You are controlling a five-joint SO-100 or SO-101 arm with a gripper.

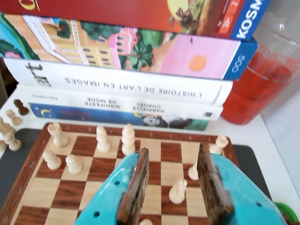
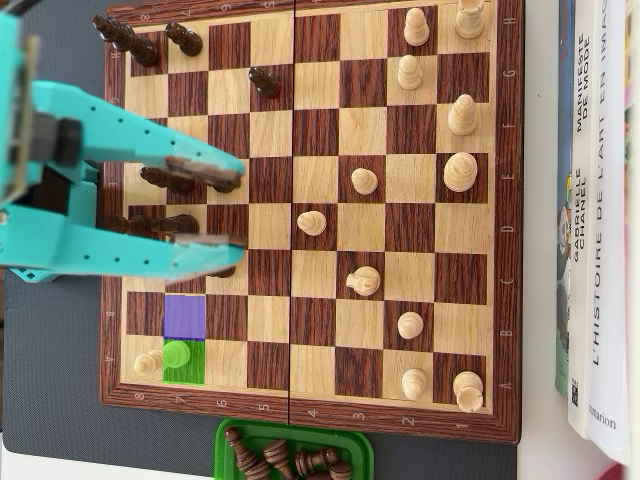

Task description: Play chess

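Observation:
The wooden chessboard [image 2: 320, 395] fills the overhead view. My teal gripper [image 2: 240, 215] reaches in from the left, open and holding nothing, above dark pieces [image 2: 160, 182] on the board's left side. Other dark pieces [image 2: 263, 80] stand at the upper left. White pieces [image 2: 459, 172] line the right side, and white pawns [image 2: 312, 222] stand mid-board. A purple-tinted square [image 2: 185, 315] lies above a green-tinted square [image 2: 190, 372] holding a green-tinted piece [image 2: 176, 353]. In the wrist view the gripper [image 1: 173, 151] frames a white knight [image 1: 178, 191] well below its wood-lined fingers [image 1: 136, 187].
A green tray [image 2: 232, 432] with captured dark pieces sits below the board in the overhead view. A stack of books [image 1: 140, 89] stands past the board's far edge, with a red-filled pitcher [image 1: 258, 89] beside it. Loose white pieces [image 1: 10, 133] lie off the board at the left of the wrist view.

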